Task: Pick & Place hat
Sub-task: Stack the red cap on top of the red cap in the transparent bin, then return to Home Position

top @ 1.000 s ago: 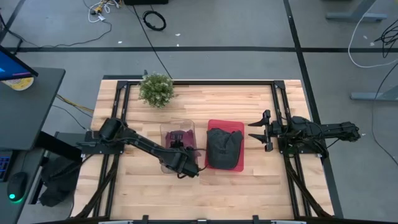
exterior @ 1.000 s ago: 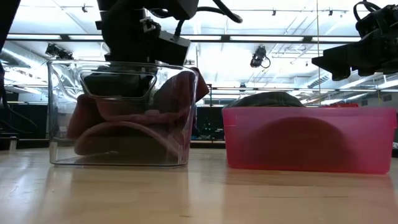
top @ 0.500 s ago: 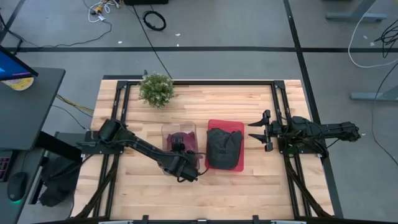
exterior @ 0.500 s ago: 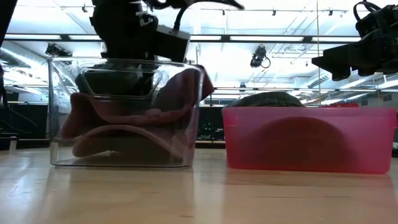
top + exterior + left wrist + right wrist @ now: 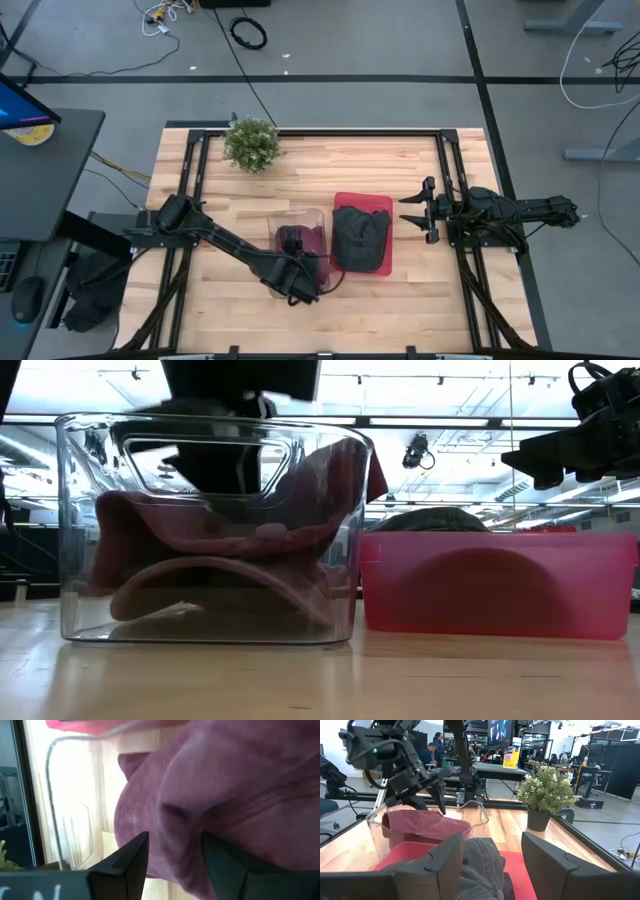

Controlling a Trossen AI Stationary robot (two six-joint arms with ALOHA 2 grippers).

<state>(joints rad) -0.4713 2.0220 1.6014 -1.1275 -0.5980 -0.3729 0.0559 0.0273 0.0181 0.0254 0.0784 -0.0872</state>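
Observation:
A maroon hat [image 5: 200,550] lies crumpled in a clear plastic bin [image 5: 300,245] on the table's middle. My left gripper [image 5: 293,240] reaches down into this bin with its fingers apart over the hat [image 5: 200,785]. A dark grey hat [image 5: 360,235] lies in a red tray [image 5: 350,200] just right of the clear bin. My right gripper [image 5: 415,210] is open and empty, hovering right of the red tray above table height. My left gripper comes from above, slanting down into the clear bin. Its two spread fingers [image 5: 127,857] stand against the maroon hat's crown [image 5: 175,820], and a bulge of the cloth rises between them. The hat rests on the bin's floor. The fingertips themselves are in plain sight before the cloth.
A small potted plant [image 5: 251,143] stands at the far left of the table. The clear bin's right wall [image 5: 352,540] stands right next to the red tray [image 5: 500,585]. Bare wood lies along the near edge and at the far right.
My left gripper has gone toward the table's near edge and a little to the right. The clear bin with the maroon hat has slid along the table with it, nearer to the near edge and closer to the red tray.

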